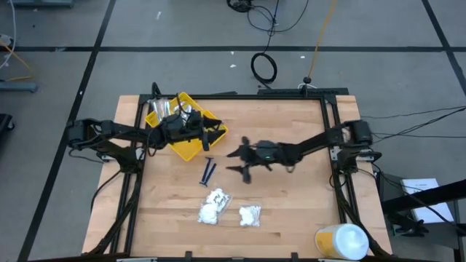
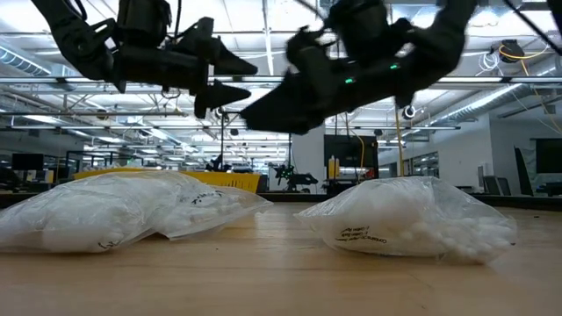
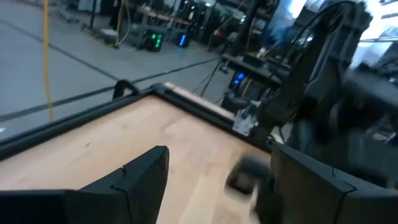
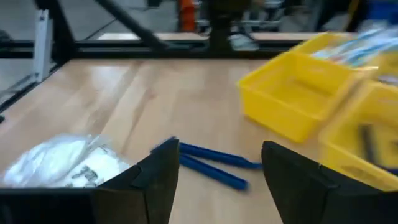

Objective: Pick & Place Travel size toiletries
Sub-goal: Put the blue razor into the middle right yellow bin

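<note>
Two slim dark blue sticks (image 1: 208, 171) (image 4: 214, 163) lie side by side on the wooden table. Nearer the front edge lie three clear bags of white fluffy lumps (image 1: 213, 206) (image 1: 250, 215) (image 2: 114, 211) (image 2: 413, 219). Silvery-clear packets (image 1: 167, 109) (image 4: 367, 40) rest in the yellow compartment tray (image 1: 191, 149) at the far left. My left gripper (image 1: 217, 132) (image 3: 217, 155) hangs open above the tray's right edge, holding nothing. My right gripper (image 1: 237, 162) (image 4: 217, 152) is open and empty, just right of the blue sticks and above the table.
A large white-and-yellow round container (image 1: 342, 241) stands at the table's near right corner. A black frame (image 1: 331, 124) runs along the table's edges. Bare wood lies between the tray and the right arm (image 3: 336, 93), and near the front left.
</note>
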Robot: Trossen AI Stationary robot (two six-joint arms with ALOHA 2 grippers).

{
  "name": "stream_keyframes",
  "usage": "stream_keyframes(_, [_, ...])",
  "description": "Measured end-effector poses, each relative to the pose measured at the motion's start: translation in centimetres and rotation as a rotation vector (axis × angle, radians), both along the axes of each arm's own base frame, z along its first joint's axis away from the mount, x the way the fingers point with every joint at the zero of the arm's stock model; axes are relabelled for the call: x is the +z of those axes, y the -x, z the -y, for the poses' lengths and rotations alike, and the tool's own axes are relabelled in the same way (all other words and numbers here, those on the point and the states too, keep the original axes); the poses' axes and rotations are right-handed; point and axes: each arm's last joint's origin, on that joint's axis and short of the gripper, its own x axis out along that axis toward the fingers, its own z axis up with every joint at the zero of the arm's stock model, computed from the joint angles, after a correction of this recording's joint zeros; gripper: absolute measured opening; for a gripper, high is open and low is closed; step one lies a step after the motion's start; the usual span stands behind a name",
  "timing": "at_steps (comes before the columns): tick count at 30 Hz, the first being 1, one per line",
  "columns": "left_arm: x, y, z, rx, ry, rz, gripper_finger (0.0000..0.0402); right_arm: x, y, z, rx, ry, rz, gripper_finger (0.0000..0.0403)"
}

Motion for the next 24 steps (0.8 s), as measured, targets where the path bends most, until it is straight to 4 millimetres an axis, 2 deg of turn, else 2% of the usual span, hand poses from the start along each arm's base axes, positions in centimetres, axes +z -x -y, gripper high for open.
stream_keyframes(5, [0.6,-0.4,1.1,-0.089,-0.062,0.03,0.0278,-2.0,-5.0,-0.4,0.113,-0.03,-0.059,0.021])
stream_keyframes(10, [0.7,-0.7,2.2,-0.158,-0.149,0.02,0.0278,-3.7,-8.3,-0.6,0.202,0.033,-0.198,0.021])
stream_keyframes(15, [0.7,-0.8,2.7,-0.175,-0.181,0.02,0.0278,-4.5,-9.3,0.3,0.228,0.124,-0.279,0.0207])
stream_keyframes(19, [1.4,-0.6,2.7,-0.172,-0.191,0.051,0.0278,-5.5,-9.3,1.9,0.206,0.143,-0.316,0.0207])
stream_keyframes(24, [1.2,-0.6,2.7,-0.172,-0.187,0.037,0.0278,-6.0,-8.9,3.6,0.18,0.125,-0.376,0.0207])
